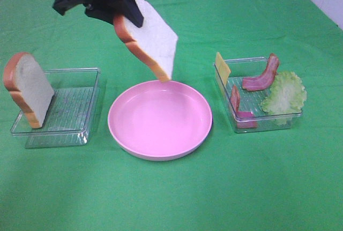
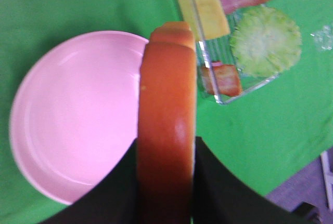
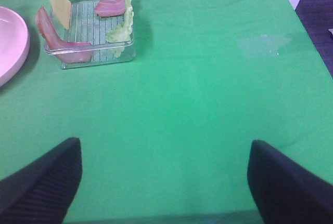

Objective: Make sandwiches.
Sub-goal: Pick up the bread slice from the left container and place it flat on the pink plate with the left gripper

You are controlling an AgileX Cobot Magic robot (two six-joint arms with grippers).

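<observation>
Left pincer [image 1: 127,15] pinches a bread slice [image 1: 154,41], long axis slanting down toward the pink plate [image 1: 161,153]; right pincer [image 3: 164,151] spread.

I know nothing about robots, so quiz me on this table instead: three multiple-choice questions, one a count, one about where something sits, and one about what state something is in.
1. How many bacon strips are in the right tray?
A. one
B. two
C. four

2. Where is the bread slice that no gripper holds?
A. on the floor
B. in the right tray
C. propped in the left tray

3. What is the left gripper doing?
A. hanging open
B. shut on a second bread slice
C. shut on a knife

Answers:
1 B: two reddish strips show there.
2 C: it leans at that tray's end.
3 B: the slice hangs from it above the pink plate.
</observation>
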